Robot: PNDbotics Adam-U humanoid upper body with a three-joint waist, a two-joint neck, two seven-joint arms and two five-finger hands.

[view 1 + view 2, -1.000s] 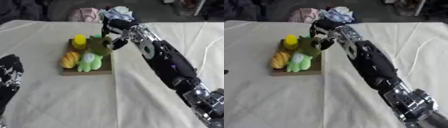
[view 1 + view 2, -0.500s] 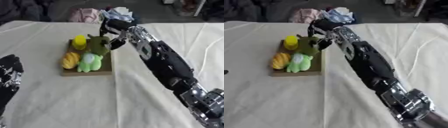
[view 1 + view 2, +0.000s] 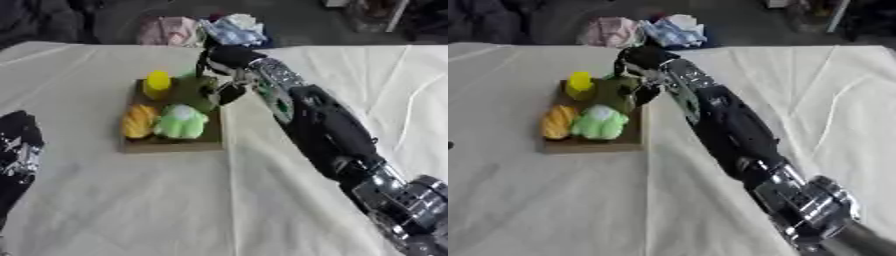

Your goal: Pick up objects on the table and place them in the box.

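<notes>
Left eye view alone shows the left hand (image 3: 19,150), held above the tabletop's (image 3: 131,210) near left edge, well apart from the box (image 3: 171,145); whether its fingers are released or clenched cannot be told. The right eye view shows barely a dark speck there. Over the box's far right corner the right hand (image 3: 642,75) has its fingers curled on a dark green toy (image 3: 197,95) that sits inside the box. Also in the box lie a yellow toy (image 3: 157,82) at the far left, an orange toy (image 3: 138,121) at the near left and a light green toy (image 3: 181,121) beside it. No writing can be read. Since a second ago the right hand has stayed at that corner.
</notes>
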